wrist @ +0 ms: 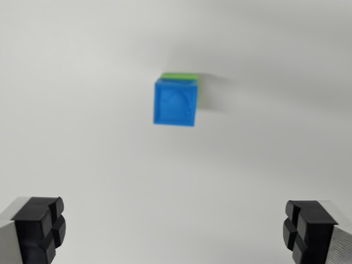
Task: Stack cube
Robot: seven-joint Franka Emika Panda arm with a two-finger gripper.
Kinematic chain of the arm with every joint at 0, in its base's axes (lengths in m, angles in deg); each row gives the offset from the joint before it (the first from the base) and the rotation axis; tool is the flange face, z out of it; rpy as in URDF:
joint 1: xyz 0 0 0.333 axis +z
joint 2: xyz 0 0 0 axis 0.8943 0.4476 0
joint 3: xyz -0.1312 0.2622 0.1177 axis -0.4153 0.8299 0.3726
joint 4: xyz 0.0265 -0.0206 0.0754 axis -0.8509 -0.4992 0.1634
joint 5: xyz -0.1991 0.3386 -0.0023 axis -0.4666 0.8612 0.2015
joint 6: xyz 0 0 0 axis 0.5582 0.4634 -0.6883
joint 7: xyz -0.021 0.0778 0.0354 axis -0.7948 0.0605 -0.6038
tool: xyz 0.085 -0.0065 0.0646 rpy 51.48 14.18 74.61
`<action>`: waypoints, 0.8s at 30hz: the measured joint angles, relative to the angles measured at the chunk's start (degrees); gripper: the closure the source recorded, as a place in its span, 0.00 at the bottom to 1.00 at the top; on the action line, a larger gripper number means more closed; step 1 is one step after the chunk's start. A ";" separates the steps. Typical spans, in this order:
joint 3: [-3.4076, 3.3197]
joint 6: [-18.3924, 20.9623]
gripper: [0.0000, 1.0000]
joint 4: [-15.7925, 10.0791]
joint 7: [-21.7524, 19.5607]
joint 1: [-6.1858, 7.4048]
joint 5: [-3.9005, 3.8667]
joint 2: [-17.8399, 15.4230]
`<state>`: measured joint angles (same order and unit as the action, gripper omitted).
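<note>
Green cube (181,75) mostly hidden under blue cube (175,103)

Looks like a lab or test bench, not a home. Ahead of my fingers (38,231) there's only a plain white tabletop (82,82), matte, evenly lit, no grain, cloth or clutter anywhere in the wrist view. The one thing out in front, well beyond my fingertips and between them, is a small blue cube (175,103) sitting on a green cube (184,76), both plain plastic test blocks. Bare staged surface, soft shadows. Can't tell more about the room.
</note>
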<state>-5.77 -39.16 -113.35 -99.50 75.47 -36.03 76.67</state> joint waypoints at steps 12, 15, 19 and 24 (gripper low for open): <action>0.00 0.57 0.00 0.47 0.00 0.00 0.01 -0.06; 0.00 0.57 0.00 0.47 0.00 0.00 0.01 -0.06; 0.00 0.57 0.00 0.47 0.00 0.00 0.01 -0.06; 0.00 0.57 0.00 0.47 0.00 0.00 0.01 -0.06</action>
<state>-5.77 -38.59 -112.88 -99.50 75.47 -36.02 76.61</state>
